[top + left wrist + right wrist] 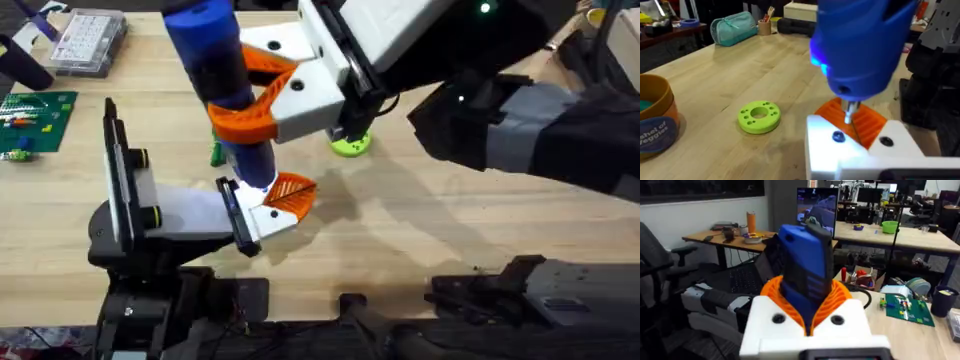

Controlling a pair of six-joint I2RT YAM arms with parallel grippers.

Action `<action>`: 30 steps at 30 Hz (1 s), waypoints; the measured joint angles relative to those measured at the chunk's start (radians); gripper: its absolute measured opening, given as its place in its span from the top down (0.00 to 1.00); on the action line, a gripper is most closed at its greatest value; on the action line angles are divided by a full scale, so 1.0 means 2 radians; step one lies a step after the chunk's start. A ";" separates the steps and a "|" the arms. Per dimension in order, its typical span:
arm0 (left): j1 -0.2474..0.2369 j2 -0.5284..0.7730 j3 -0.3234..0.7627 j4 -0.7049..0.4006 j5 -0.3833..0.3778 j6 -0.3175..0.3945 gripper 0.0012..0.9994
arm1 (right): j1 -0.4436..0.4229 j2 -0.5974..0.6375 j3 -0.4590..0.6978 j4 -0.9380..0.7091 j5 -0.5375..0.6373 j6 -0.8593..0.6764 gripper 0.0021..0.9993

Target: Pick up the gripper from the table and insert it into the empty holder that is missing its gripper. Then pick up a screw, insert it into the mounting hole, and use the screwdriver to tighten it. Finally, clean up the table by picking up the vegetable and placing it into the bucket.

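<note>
My right gripper [262, 95], white with orange ribbed pads, reaches in from the right and is shut on the bright blue screwdriver [222, 70], holding it upright. In the right wrist view the screwdriver [807, 275] sits clamped between the orange pads [840, 297]. Its thin tip [852, 111] points down onto the white and orange gripper part [860, 130] at the end of my left arm [280, 200], beside two dark round spots [837, 136]. The dark green vegetable [215, 152] peeks out behind the screwdriver. The yellow-orange bucket [655, 120] stands on the table [740, 70].
A lime-green ring [350, 145] [759, 116] lies on the table just beyond the grippers. At the far left are a clear parts box [88, 40] and a green circuit board [35, 115]. A teal pouch [735, 22] lies at the table's far end.
</note>
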 joint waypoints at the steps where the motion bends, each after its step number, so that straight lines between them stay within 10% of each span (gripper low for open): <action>1: 0.000 0.000 0.000 0.000 0.000 0.000 0.98 | 0.000 0.000 0.000 0.000 0.000 0.000 0.98; 30: 0.000 0.000 0.000 0.000 0.000 0.000 0.98 | 0.000 0.006 0.000 -0.004 0.000 -0.011 0.98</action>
